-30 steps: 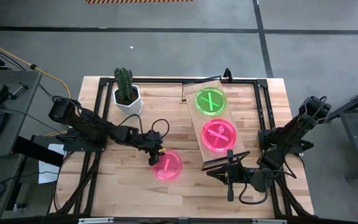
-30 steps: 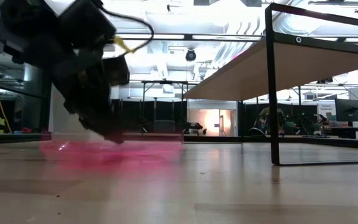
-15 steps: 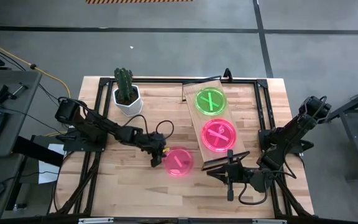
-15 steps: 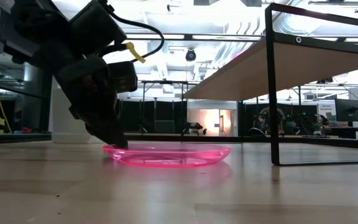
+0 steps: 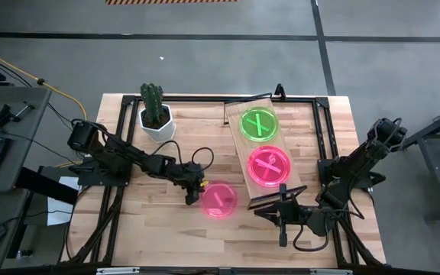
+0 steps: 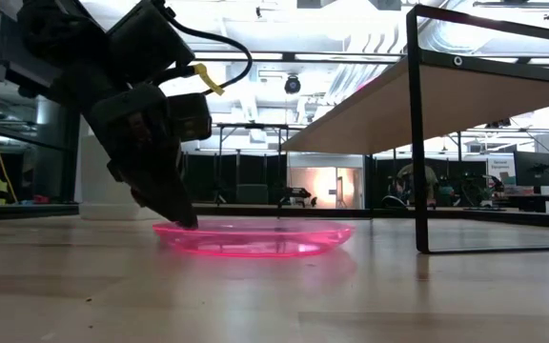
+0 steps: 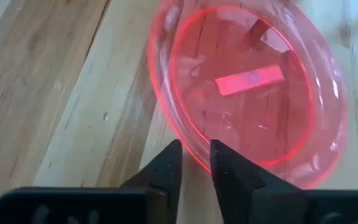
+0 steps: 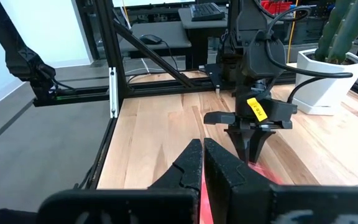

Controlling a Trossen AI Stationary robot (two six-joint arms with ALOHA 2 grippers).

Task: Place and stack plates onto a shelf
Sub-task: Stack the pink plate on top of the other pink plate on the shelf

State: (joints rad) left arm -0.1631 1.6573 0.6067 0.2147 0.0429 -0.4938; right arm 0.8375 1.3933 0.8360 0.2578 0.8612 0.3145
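Observation:
A neon pink plate [image 5: 219, 200] lies on the tabletop just left of the shelf [image 5: 245, 148], and my left gripper [image 5: 195, 189] is closing at its left rim. The low view shows the same plate [image 6: 254, 236] with my left gripper [image 6: 184, 221] at its edge. On the shelf plank rest a green plate [image 5: 258, 124] at the far end and another pink plate [image 5: 268, 166] nearer. My right gripper [image 5: 283, 220] waits shut at the shelf's near end and touches nothing. My left gripper is closing at the pink plate's rim [image 7: 194, 151], on the side facing the table's left. The fingers [image 6: 174, 205] slant down at it from the left and above. The plate sits level, with its base low on the tabletop.
A cactus in a white pot [image 5: 156, 118] stands at the far left of the table. Black frame rails [image 5: 121, 145] run along both table sides. The shelf's black end rail [image 6: 415, 133] rises right of the plate. Bare wood lies along the near edge [image 5: 205, 241].
My left gripper has barely moved, while the pink plate has slid along the tabletop toward the shelf. Most of the travel came early; over the last half second it has barely shifted. The right arm has kept still.

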